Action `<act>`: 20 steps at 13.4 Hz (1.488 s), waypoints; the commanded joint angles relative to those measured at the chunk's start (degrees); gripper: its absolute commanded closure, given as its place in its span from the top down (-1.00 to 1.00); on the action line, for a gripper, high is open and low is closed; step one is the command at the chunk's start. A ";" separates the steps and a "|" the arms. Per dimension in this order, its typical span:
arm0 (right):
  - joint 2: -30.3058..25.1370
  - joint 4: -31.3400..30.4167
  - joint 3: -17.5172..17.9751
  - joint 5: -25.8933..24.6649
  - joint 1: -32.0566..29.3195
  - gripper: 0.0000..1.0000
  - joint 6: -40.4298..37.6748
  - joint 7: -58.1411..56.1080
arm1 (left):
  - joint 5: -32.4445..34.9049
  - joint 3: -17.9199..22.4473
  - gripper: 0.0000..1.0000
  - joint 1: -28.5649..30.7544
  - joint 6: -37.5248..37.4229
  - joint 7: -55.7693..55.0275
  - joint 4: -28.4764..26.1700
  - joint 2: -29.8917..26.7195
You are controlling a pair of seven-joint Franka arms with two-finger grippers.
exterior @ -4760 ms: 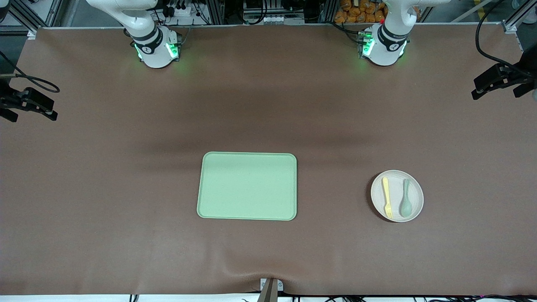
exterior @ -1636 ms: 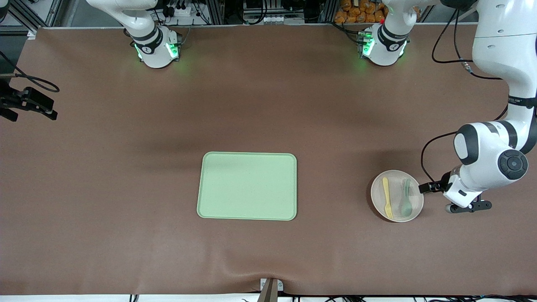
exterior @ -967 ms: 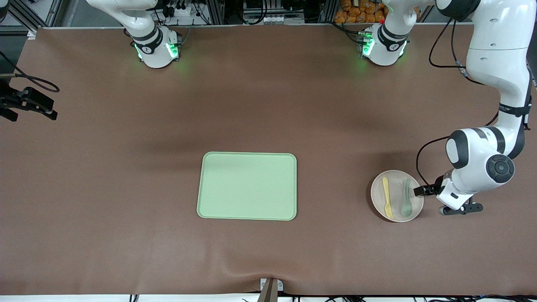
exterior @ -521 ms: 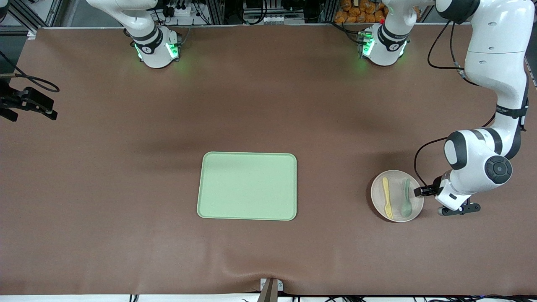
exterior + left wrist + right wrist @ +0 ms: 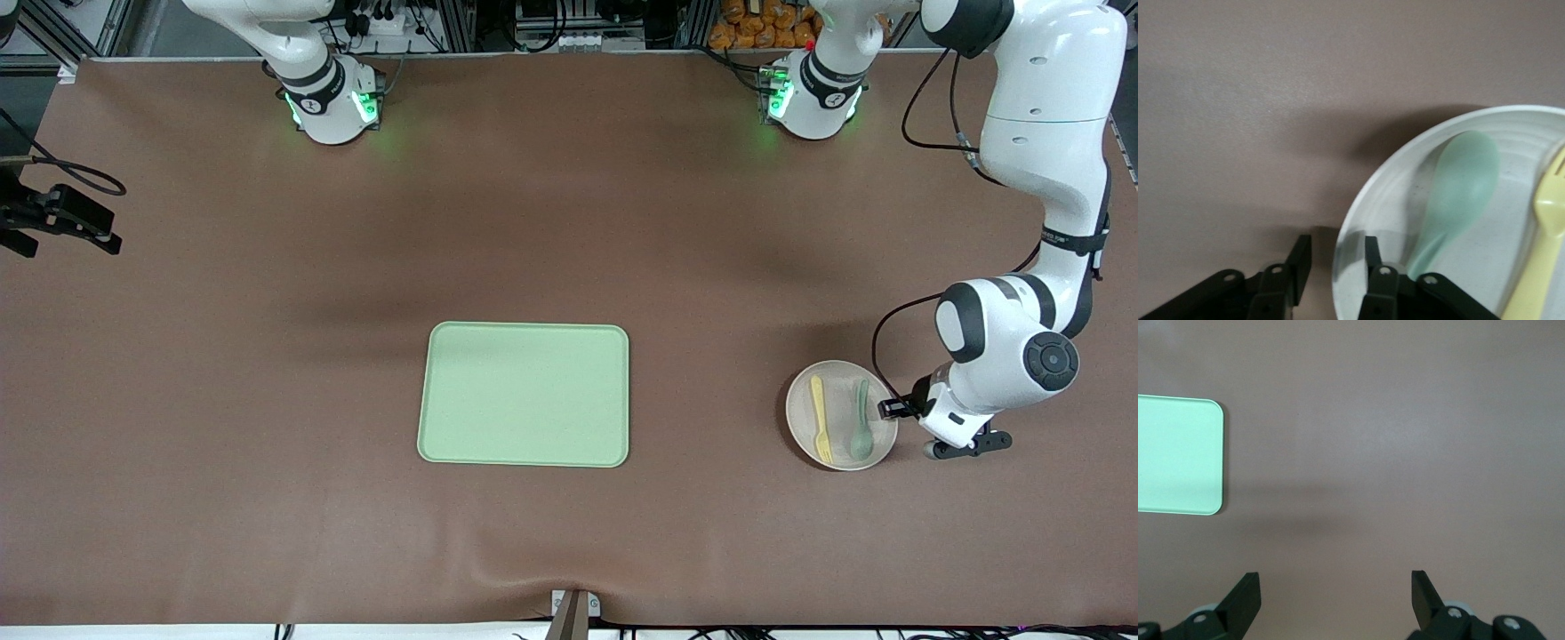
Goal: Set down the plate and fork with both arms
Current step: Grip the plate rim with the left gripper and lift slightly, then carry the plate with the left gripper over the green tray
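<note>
White jointed arms (image 5: 1040, 107), black joint caps, black cables, green-lit bases.

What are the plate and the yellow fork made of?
The plate looks like matte plastic: off-white, faintly speckled, with no glassy shine. The fork lying on it looks like plastic too: pale yellow, smooth, with thick rounded edges. Neither can be told for certain from looks.
</note>
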 commanded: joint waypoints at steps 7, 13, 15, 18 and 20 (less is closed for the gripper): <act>0.51 1.27 -0.09 0.29 -0.35 1.00 -0.49 -0.52 | -4.56 -4.53 -1.00 1.87 -3.89 2.67 -0.24 -3.22; 0.51 1.27 0.00 0.29 -0.35 1.00 -0.57 -0.52 | -5.27 -15.78 -1.00 6.45 -10.84 -1.97 0.02 -9.64; 0.51 1.27 -0.09 0.29 -0.35 1.00 -0.49 -0.61 | -5.09 -19.30 -1.00 5.75 -10.84 -6.36 1.15 -9.56; 0.51 1.27 -0.09 0.29 -0.35 1.00 -0.57 -0.52 | -5.18 -21.16 -1.00 -0.46 -10.75 -9.87 5.71 -6.75; 0.51 1.27 -0.09 0.29 -0.44 1.00 -0.49 -0.52 | -4.48 -20.72 -1.00 -6.26 -10.58 -17.68 8.88 -4.12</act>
